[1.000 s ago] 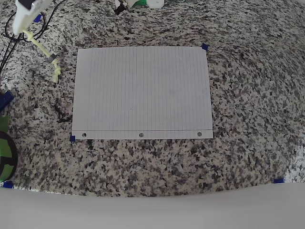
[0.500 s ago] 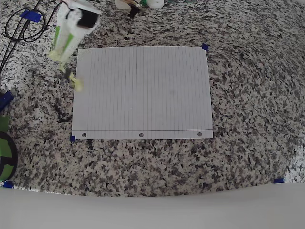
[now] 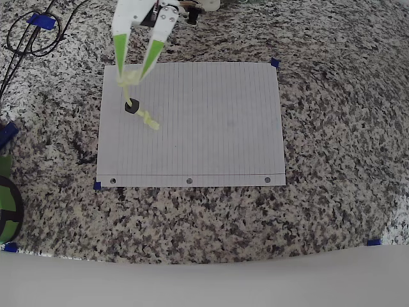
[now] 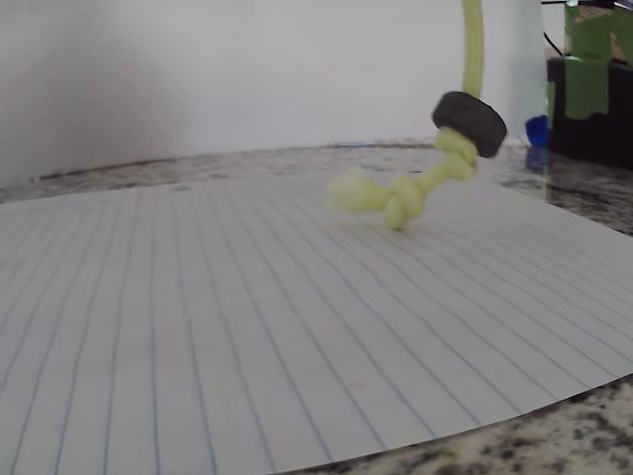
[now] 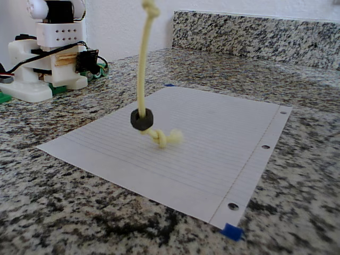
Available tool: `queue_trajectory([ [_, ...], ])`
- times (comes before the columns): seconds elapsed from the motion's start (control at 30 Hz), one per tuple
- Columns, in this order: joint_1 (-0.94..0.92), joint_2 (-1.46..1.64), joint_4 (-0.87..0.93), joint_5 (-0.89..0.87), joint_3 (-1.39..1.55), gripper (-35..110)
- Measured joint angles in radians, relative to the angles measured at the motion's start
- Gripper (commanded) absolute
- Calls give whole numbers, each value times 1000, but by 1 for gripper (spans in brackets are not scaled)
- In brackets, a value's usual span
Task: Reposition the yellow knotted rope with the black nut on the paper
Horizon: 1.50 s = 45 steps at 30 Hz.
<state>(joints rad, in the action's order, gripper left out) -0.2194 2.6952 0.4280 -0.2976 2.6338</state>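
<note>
While the gripper [image 3: 132,75] hung over the paper's upper-left corner in the overhead view, its two green-tipped fingers [image 3: 151,59] were pinched on the upper end of the yellow knotted rope [image 3: 137,103]. The thin, pale cord dropped straight down from that grip, as the fixed view [image 5: 141,74] showed, with a knot at its top end. A black nut [image 5: 142,119], matte and ring-shaped, was threaded on the cord and sat just above the lower knot. Below the nut the cord bent sideways, and its knotted, frayed tip reached the sheet or hung just above it; I could not tell which. In the wrist view the nut [image 4: 469,124] and the fuzzy lower end [image 4: 396,198] hung over the lined surface. The paper [image 3: 211,128], a flat white ruled sheet with three punched holes along its near edge, lay on a speckled grey granite counter [image 3: 332,128], with small blue tape tabs [image 3: 274,62] at its corners.
</note>
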Motion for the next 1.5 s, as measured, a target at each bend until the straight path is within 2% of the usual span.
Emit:
queue_trajectory([
  [0.13, -89, 18, -17, 164, 0, 0],
  [0.27, -206, 40, -29, 258, 0, 0],
  [0.4, -295, 66, -87, 368, -11, 0],
  [0.6, -434, 84, -267, 618, -25, 0],
  [0.7, -492, 86, -275, 644, -25, 0],
  [0.83, -471, 83, -236, 529, -25, 0],
  [0.9, -405, 80, -196, 411, -25, 0],
  [1.27, -41, 101, 173, -449, -25, 0],
  [1.4, 58, 138, 236, -749, -15, 0],
  [1.5, 103, 164, 244, -893, -9, 0],
])
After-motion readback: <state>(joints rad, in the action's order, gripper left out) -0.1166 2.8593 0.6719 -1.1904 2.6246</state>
